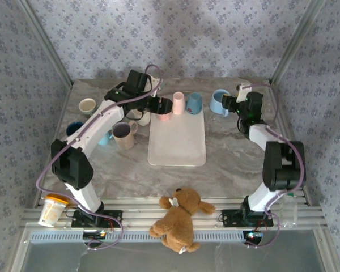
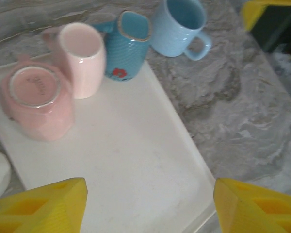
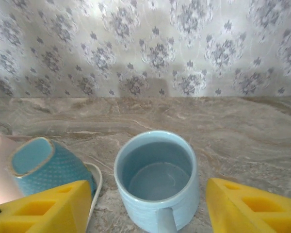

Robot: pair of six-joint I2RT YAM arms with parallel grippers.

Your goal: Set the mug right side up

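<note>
My left gripper (image 2: 150, 208) hangs with its yellow fingers (image 2: 43, 206) spread wide and nothing between them, above the far end of a smooth white rectangular plastic tray (image 2: 136, 165). At the tray's far left corner sits the pink faceted ceramic mug (image 2: 34, 104). It is upside down, its round unglazed foot ring facing up and its flat-sided walls glossy. Touching it on the right is a tall pale pink cup (image 2: 82, 58), smooth and upside down. Next stands a teal dimpled mug (image 2: 128, 46) with a squarish brown-edged rim and a small red flower. A light blue ribbed mug (image 3: 157, 179) stands upright on the grey marbled worktop (image 2: 242, 107), just off the tray's far right corner, with its handle toward my right wrist. My right gripper (image 3: 148, 208) is also opened wide, its yellow fingers above and back from that mug without touching it.
</note>
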